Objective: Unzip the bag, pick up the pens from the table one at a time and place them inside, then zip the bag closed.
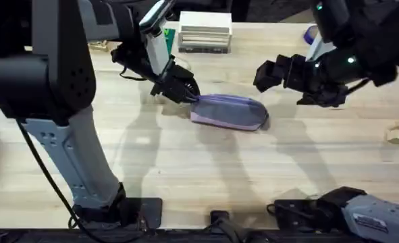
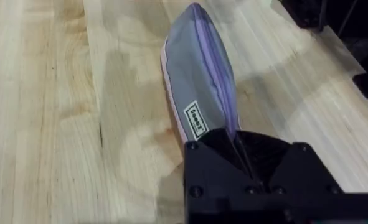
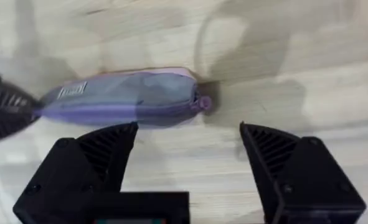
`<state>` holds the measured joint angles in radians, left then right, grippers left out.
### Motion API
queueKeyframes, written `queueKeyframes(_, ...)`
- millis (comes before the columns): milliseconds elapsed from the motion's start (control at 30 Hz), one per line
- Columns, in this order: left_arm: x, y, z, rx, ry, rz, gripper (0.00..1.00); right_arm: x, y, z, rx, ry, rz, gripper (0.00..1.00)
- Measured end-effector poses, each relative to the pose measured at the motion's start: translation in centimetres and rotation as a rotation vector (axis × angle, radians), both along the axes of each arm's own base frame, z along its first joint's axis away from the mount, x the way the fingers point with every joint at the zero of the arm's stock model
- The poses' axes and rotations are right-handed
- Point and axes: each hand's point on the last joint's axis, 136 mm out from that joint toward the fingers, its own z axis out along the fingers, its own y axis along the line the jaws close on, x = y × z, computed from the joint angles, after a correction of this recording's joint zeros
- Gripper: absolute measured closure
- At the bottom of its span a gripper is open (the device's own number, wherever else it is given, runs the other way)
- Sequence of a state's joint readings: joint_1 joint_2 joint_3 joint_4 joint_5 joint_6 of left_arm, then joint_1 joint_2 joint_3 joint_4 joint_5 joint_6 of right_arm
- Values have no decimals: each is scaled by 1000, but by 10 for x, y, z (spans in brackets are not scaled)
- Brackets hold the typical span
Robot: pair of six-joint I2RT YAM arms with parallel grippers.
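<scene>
Zipping looks finished: bag (image 1: 229,112) is lying shut mid-counter (image 1: 185,169), no pens outside. Left end effector (image 1: 180,86) is pinching its end, probably; right end effector (image 3: 187,158) is hovering wide open.

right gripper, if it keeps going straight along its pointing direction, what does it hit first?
Probably the bag, near its zip-pull end. The right gripper is open and aimed down at it from above, apart from it. Depth is unclear; it could land on the table just beside that end.
</scene>
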<state>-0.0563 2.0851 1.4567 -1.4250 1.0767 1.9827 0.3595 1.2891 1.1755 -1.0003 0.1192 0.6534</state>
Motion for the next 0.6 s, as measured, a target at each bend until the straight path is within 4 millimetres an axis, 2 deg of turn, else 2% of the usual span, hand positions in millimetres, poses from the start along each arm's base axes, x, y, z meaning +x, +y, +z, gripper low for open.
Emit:
queueKeyframes(67, 0, 0, 0, 0, 0, 0, 958, -3, 5, 6, -8, -25, 62, 4)
queueKeyframes(100, 0, 1, 0, -1, 3, 4, 562, -9, 12, 16, -24, -63, 162, 4)
queueKeyframes(200, 1, 3, 0, -1, 3, 11, 95, -14, 19, 25, -40, -102, 255, 4)
queueKeyframes(233, 2, 4, 0, 0, 5, 14, 34, -16, 21, 28, -45, -116, 284, 4)
queueKeyframes(600, 4, 6, -4, 12, -28, 2, 5, -26, 23, 56, -116, -248, 511, 4)
